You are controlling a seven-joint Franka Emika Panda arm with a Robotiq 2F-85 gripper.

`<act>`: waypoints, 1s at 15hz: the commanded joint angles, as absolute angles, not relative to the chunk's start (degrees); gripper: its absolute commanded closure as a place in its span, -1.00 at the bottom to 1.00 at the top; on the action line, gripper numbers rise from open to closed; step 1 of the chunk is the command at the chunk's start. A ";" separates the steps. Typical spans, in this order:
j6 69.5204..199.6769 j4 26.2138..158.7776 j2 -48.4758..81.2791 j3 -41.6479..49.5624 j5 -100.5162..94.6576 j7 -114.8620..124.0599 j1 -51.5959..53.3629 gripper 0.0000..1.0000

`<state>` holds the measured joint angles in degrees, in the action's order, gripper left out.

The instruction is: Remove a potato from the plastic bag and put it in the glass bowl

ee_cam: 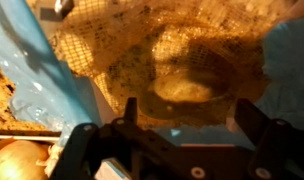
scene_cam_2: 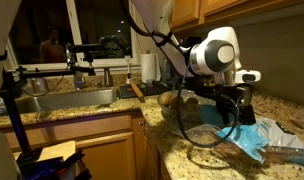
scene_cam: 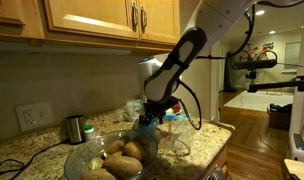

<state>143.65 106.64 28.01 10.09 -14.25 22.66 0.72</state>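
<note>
Potato (ee_cam: 187, 90) lies inside a yellow mesh bag (ee_cam: 142, 50), a pale oval showing through the netting right in front of the wrist camera. The hand (ee_cam: 185, 108) is spread wide. Its two dark fingers (ee_cam: 130, 105) stand on either side of that potato with a clear gap between them, and nothing is gripped. Whether the tips press into the netting or stop just short of it cannot be told, because the mesh is blurred at this range.

Blue plastic (ee_cam: 22, 70) frames the netting on both sides in the wrist view. A second rounded, pale potato (ee_cam: 12, 160) sits at the lower corner, cut off by the picture edge.

In both exterior views the hand (scene_cam: 147, 120) is lowered to the tabletop (scene_cam: 22, 150) and points down into the crumpled blue plastic (scene_cam_2: 250, 138). The fingers are small and dark against the clutter there, so their opening cannot be read; only the wrist view settles it. The mesh is also hard to make out from outside.

In an exterior view the glass bowl (scene_cam: 74, 155) stands just beside the hand, nearer the camera, with several potatoes (scene_cam: 122, 155) heaped in it and its lower part cut off by the frame. A steel cup (scene_cam: 75, 128) stands behind the bowl. In an exterior view a sink (scene_cam_2: 62, 100) lies well apart from the hand (scene_cam_2: 232, 112).
</note>
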 commanded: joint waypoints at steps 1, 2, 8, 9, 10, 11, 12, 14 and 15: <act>144.99 106.79 28.70 13.27 -16.45 26.43 2.98 -1.00; 144.96 106.52 28.98 13.83 -16.83 26.99 3.22 -1.00; 145.78 104.71 31.73 15.99 -17.42 28.31 3.37 -1.00; 146.08 104.11 32.36 15.76 -16.82 27.98 3.18 -1.00; 146.30 103.77 32.77 15.80 -16.62 27.91 3.23 -1.00; 146.62 103.14 33.24 15.48 -16.08 27.69 3.16 -1.00; 146.90 102.69 33.59 15.40 -15.85 27.60 3.19 -1.00; 146.92 101.68 34.48 15.06 -15.10 27.50 3.15 -1.00; 146.88 101.37 34.90 14.92 -14.79 27.42 3.12 -1.00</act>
<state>145.86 102.80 33.12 14.42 -15.63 26.04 2.45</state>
